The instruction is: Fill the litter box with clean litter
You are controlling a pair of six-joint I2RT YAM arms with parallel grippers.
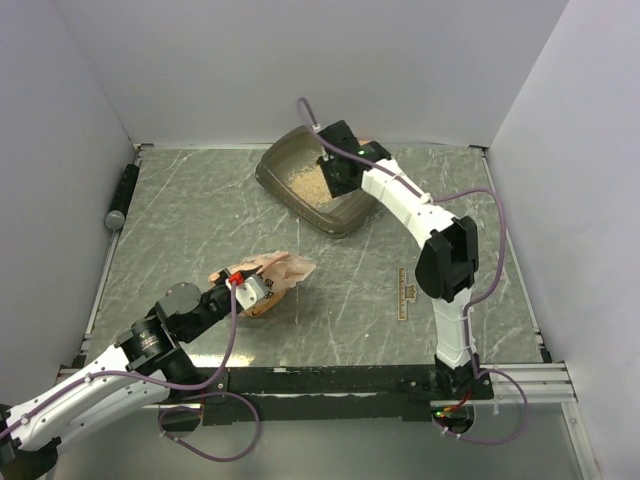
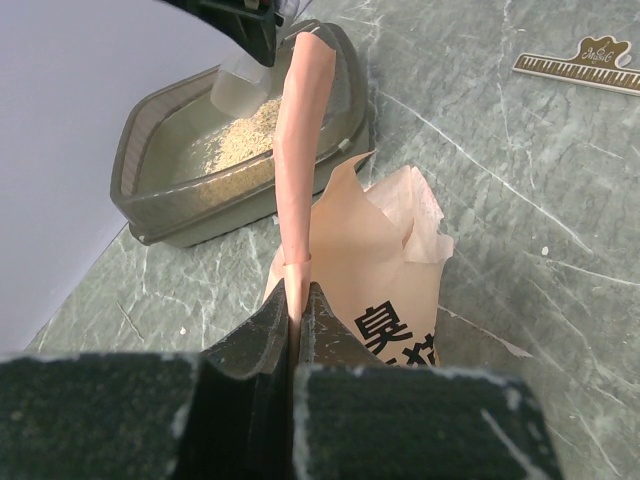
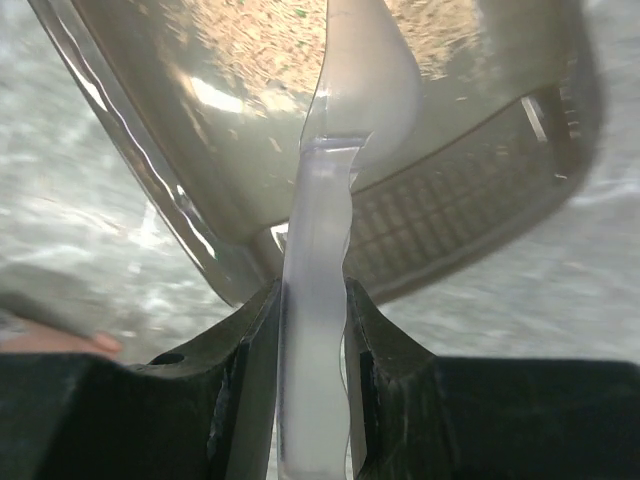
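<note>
The grey-brown litter box (image 1: 300, 208) stands at the back of the table with pale tan litter (image 1: 312, 183) in it. My right gripper (image 1: 330, 175) hovers over the box, shut on the handle of a translucent white scoop (image 3: 340, 150); the box (image 3: 470, 220) and litter (image 3: 280, 40) lie beneath. The pink litter bag (image 1: 285, 268) lies at the front left. My left gripper (image 1: 262, 292) is shut on a folded edge of the bag (image 2: 303, 130), which stands up from my left gripper (image 2: 298, 300). The bag's printed face (image 2: 390, 250) is turned away from the box (image 2: 160, 215).
A tan ruler (image 1: 405, 290) lies on the table right of centre, also in the left wrist view (image 2: 580, 65). A black cylinder (image 1: 122, 195) lies along the left edge. White walls close in three sides.
</note>
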